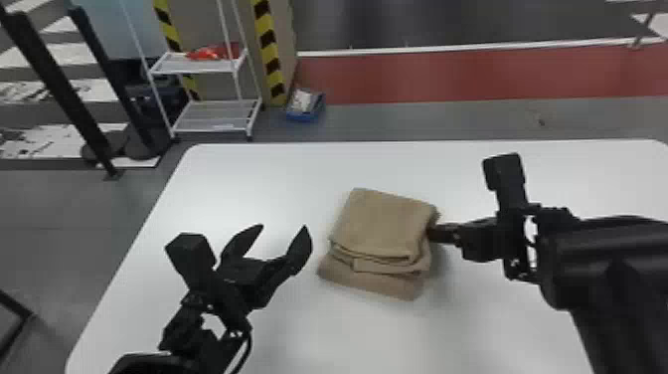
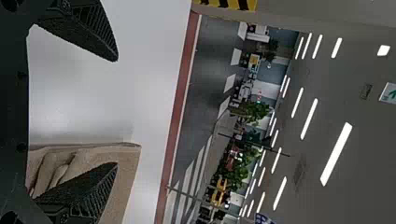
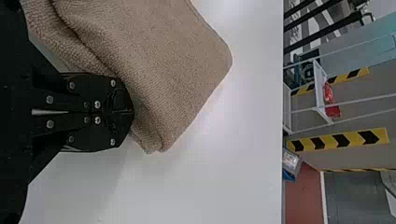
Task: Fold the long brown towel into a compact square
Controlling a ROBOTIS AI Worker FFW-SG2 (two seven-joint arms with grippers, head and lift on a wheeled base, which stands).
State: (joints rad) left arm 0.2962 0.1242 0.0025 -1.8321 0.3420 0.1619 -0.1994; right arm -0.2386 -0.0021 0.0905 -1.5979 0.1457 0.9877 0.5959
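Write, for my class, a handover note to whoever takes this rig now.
Left gripper: open and empty, left of the towel.
Right gripper: shut at the towel's right side; cannot tell if it pinches cloth.
Towel: layered on the white table.
Done: folded into a compact, roughly square stack.
To do: probably clear the right gripper and even up the lower layers, which jut out toward the robot.

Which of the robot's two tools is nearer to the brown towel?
The right tool: its closed fingers touch the right side of the towel. The left tool stands open, off to the towel's left, with a strip of table between them.
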